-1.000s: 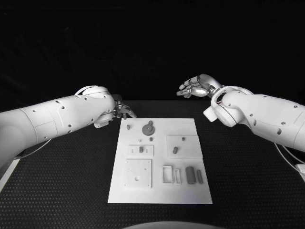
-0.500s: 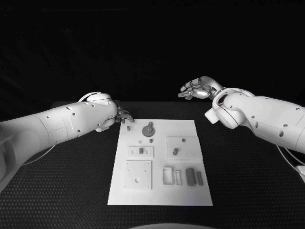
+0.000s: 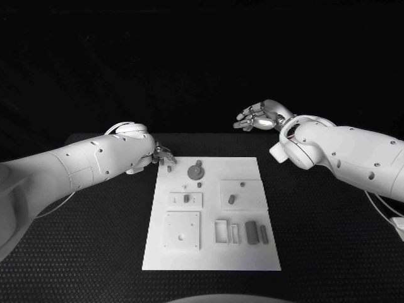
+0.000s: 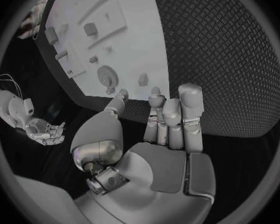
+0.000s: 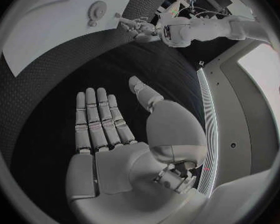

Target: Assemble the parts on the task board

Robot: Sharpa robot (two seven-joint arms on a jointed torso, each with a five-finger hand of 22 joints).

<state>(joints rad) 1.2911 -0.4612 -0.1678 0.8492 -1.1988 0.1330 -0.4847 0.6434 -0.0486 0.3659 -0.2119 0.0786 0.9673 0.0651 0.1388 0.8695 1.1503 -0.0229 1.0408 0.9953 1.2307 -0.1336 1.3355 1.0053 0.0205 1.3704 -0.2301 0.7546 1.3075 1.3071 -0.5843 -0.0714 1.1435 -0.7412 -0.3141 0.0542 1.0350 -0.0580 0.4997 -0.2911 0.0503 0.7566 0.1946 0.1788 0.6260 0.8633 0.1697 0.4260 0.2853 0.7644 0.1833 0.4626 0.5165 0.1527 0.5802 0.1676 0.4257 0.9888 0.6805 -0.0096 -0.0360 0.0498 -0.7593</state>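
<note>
White task board (image 3: 213, 214) beside left robot hand (image 3: 163, 155).

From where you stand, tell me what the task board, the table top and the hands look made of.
Task board: probably matte white plastic, flat, with no glare.
Table top: likely black rubber or textured mat, dimpled in a grid.
Left hand and right hand: silver metal-like shells with a soft sheen; could be coated plastic.

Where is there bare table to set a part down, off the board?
Bare black table lies wide on both sides of the task board and along its near edge. It is crowded at the board's far left corner, where the left hand hovers beside the round part. The right hand is raised beyond the far edge.
</note>
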